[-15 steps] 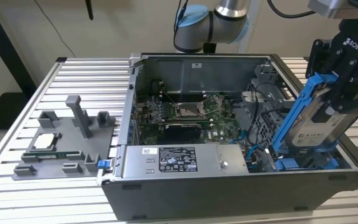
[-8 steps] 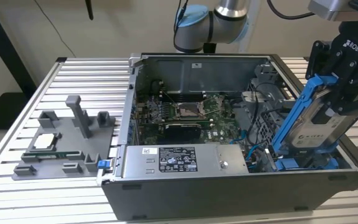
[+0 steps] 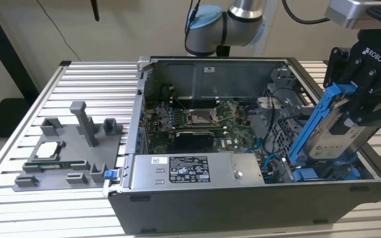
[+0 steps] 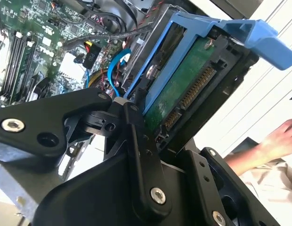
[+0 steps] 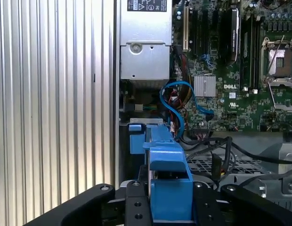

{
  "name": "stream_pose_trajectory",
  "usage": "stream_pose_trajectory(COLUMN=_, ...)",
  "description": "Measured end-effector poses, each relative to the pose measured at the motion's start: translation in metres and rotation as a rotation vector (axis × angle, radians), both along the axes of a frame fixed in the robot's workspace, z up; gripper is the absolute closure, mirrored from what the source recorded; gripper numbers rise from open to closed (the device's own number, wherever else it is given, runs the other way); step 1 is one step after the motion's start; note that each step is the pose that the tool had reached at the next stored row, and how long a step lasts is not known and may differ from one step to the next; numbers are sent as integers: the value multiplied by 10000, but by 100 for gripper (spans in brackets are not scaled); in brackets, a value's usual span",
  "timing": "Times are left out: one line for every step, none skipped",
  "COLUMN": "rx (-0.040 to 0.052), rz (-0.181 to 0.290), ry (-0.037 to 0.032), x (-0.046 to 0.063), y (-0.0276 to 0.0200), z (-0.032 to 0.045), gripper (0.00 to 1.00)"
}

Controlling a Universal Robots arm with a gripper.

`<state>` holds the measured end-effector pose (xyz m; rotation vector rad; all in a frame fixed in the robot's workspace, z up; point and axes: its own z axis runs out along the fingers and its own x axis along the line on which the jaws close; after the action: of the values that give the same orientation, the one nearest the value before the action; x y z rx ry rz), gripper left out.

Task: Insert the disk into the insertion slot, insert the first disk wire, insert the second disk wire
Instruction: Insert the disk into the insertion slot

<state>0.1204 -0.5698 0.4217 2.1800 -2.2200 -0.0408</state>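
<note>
My gripper [image 3: 366, 106] is shut on the disk [image 3: 333, 141], a silver drive in a bright blue carrier. The disk hangs steeply tilted at the exterior view's right end of the open computer case, with its lower end above the insertion slot [image 3: 313, 173] and the blue rails. In the second wrist view, black fingers [image 4: 136, 136] clamp the disk [image 4: 183, 89], whose green board and connector pins face up. In the first wrist view, the blue carrier [image 5: 169, 181] sits between the jaws of my gripper [image 5: 169, 209] above the slot [image 5: 135, 136]. A loose blue wire [image 5: 176, 106] curls beside the bay.
A silver power-supply box [image 3: 197, 168] lies along the case's front wall, with the motherboard [image 3: 197, 119] behind it. A grey fixture [image 3: 71, 148] with small parts stands on the slatted table at the exterior view's left. A person's hand [image 4: 278, 136] shows beyond the case.
</note>
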Motion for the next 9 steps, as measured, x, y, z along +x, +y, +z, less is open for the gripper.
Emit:
stream_pose_trajectory(rx=-2, rz=0, ry=0, x=0, y=0, z=-3, gripper=100)
stream_pose_trajectory(rx=-1, rz=0, ry=0, x=0, y=0, z=-4, gripper=100)
stream_pose_trajectory(rx=-2, rz=0, ry=0, x=1, y=0, z=-5, gripper=100)
stream_pose_trajectory(rx=-1, rz=0, ry=0, x=1, y=0, z=-7, gripper=100)
stream_pose_trajectory(rx=0, rz=0, ry=0, x=2, y=0, z=-9, gripper=100)
stream_pose_trajectory(rx=-1, rz=0, ry=0, x=3, y=0, z=-10, gripper=100)
stream_pose_trajectory(rx=-2, rz=0, ry=0, x=3, y=0, z=-12, gripper=100)
stream_pose_trajectory(rx=-1, rz=0, ry=0, x=4, y=0, z=-13, gripper=100)
stream_pose_trajectory(rx=-1, rz=0, ry=0, x=5, y=0, z=-15, gripper=100)
